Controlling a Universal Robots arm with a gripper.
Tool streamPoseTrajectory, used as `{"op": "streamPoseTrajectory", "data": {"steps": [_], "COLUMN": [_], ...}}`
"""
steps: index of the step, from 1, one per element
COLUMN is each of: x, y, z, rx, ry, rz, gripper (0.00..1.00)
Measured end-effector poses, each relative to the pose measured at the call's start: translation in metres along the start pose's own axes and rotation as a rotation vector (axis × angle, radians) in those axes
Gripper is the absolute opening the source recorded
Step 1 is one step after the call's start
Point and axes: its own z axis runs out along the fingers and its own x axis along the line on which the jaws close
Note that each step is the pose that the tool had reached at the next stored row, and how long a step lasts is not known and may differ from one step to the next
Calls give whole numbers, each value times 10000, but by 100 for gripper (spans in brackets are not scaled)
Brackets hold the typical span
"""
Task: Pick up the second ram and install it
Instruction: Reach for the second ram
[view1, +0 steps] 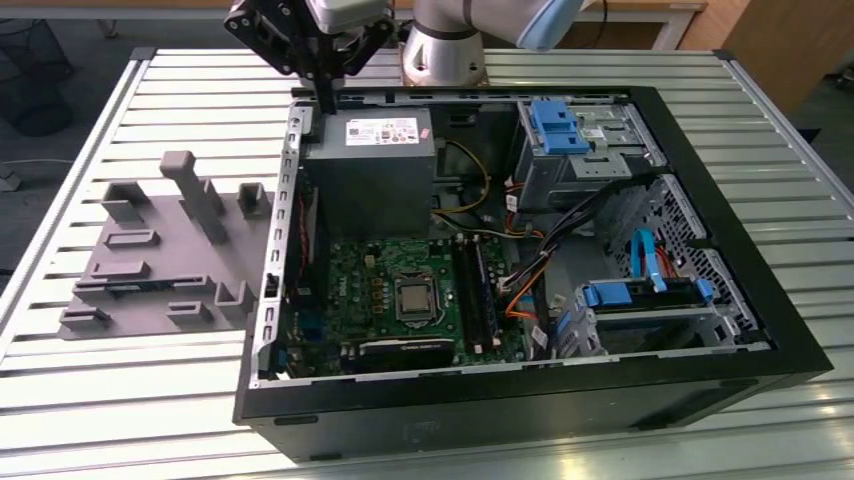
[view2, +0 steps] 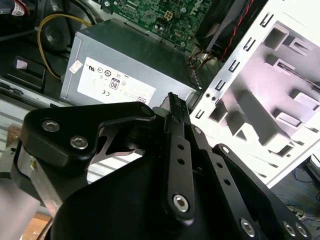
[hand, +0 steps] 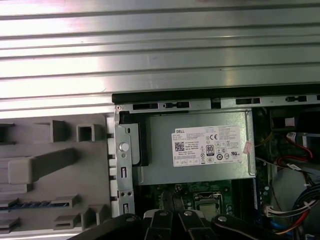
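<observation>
Got the gripper (view1: 324, 102) pinched shut on nothing, hanging by the power supply (view1: 380, 165); seeing the second ram (hand: 30, 204) parked in the grey fixture (hand: 45, 165).

Power supply label (hand: 210, 145), seemingly certification marks

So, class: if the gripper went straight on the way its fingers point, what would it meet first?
The gripper would likely meet the grey power supply, close to the case wall; depth is unclear, so it might catch that wall instead.
</observation>
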Motion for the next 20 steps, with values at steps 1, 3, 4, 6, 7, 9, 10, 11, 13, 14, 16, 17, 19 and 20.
{"op": "streamPoseTrajectory", "data": {"steps": [1, 3, 4, 6, 7, 9, 10, 11, 13, 14, 16, 17, 19, 20], "x": [5, 15, 21, 32, 37, 47, 53, 58, 70, 75, 85, 91, 103, 108], "y": [0, -1, -2, -3, -3, -4, -4, -5, -5, -6, -7, -7, -8, -9], "z": [0, 1, 1, 2, 3, 4, 4, 5, 5, 5, 7, 7, 8, 8], "rx": [0, 1, 0, 0, 0, 0, 0, 0, 0, 1, 0, 0, 0, 0], "ry": [0, 1, 1, 1, 2, 2, 2, 2, 3, 4, 4, 4, 4, 5], "rz": [0, 0, 1, 1, 0, 1, 1, 0, 0, 0, 0, 0, 0, 0], "gripper": [11, 11, 11, 11, 11, 11, 11, 11, 11, 11, 11, 11, 11, 11]}}
